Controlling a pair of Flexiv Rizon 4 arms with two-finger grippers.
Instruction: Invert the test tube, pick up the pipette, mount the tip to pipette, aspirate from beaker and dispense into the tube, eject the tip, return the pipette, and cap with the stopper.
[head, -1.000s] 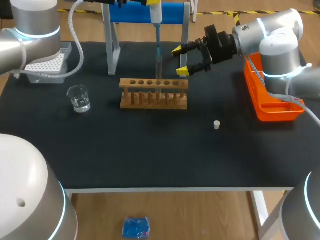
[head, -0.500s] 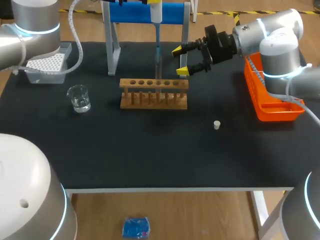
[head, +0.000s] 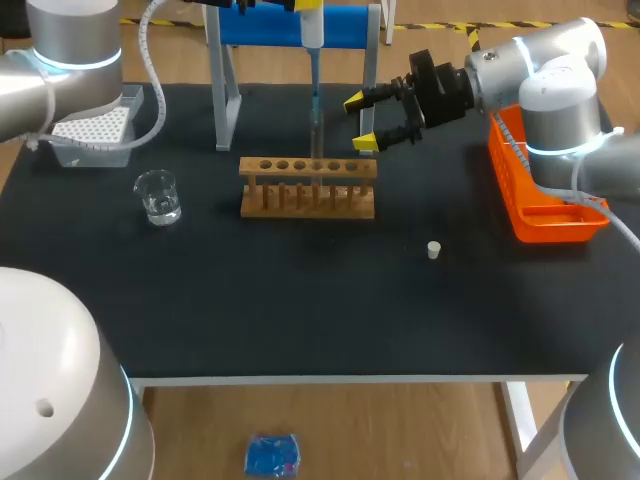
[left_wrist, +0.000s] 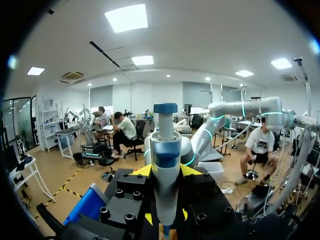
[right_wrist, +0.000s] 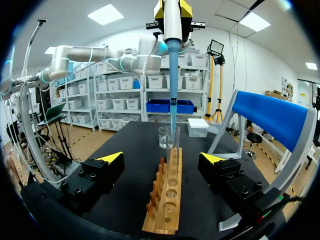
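Left tool (right_wrist: 172, 9) clamps pipette (right_wrist: 173, 60) over the rack (head: 308, 187); right tool (head: 360, 122) gapes above black table (head: 300, 300).

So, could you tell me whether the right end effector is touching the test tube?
Apart. The head view shows the open right end effector short of the tube, with table showing between them.

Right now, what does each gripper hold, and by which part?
Left gripper: the pipette, by its upper body below the plunger. Right gripper: open, holding nothing.

It's a lab: pipette (head: 312, 28), beaker (head: 158, 197), tube rack (head: 308, 188).
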